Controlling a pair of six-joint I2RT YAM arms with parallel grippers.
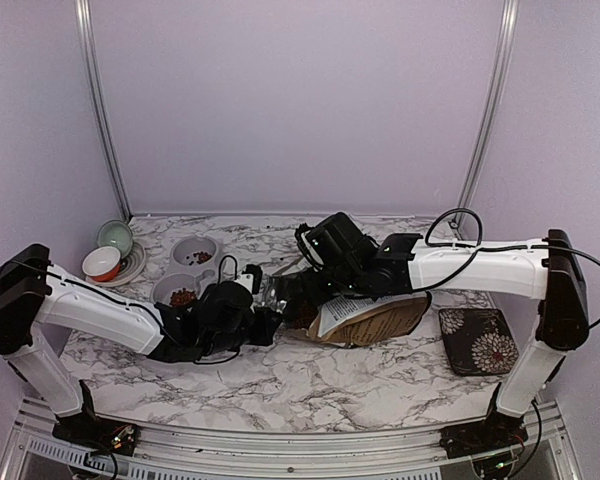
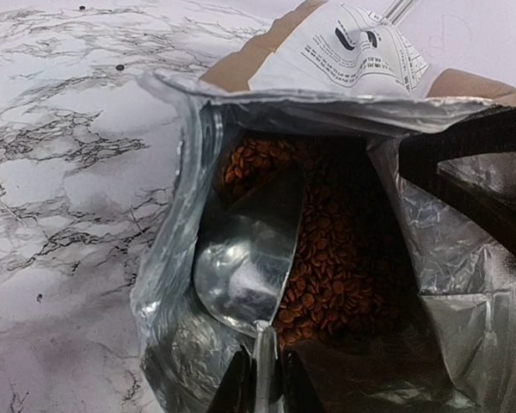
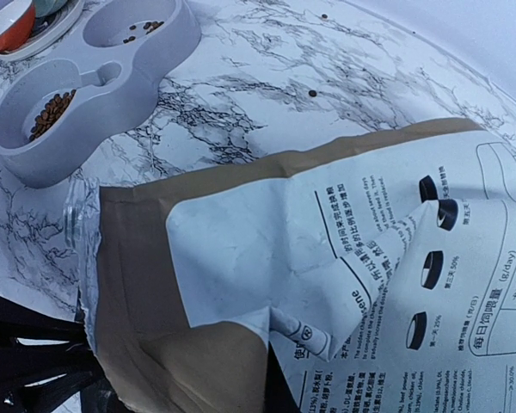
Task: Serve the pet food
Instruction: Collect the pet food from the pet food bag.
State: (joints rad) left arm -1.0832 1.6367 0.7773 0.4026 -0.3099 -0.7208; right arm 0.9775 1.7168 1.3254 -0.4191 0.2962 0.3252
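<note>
The brown-and-white dog-food bag (image 1: 372, 318) lies on its side at the table's middle, its mouth facing left. My left gripper (image 2: 265, 389) is shut on the handle of a metal scoop (image 2: 245, 249), which reaches into the bag's foil mouth. The scoop's bowl is empty and lies beside the heap of reddish-brown pet food (image 2: 344, 267). My right gripper (image 1: 302, 290) pinches the bag's upper wall (image 3: 267, 258); one black finger (image 2: 464, 163) shows inside the mouth. A grey double feeder (image 1: 170, 275) holds pet food (image 1: 183, 296) in its near well and a few pellets (image 3: 142, 30) in the far one.
A red bowl (image 1: 102, 264) and a green bowl (image 1: 115, 237) stand on a saucer at the far left. A dark flower-patterned mat (image 1: 478, 340) lies at the right. Loose pellets (image 3: 312, 92) lie on the marble behind the bag.
</note>
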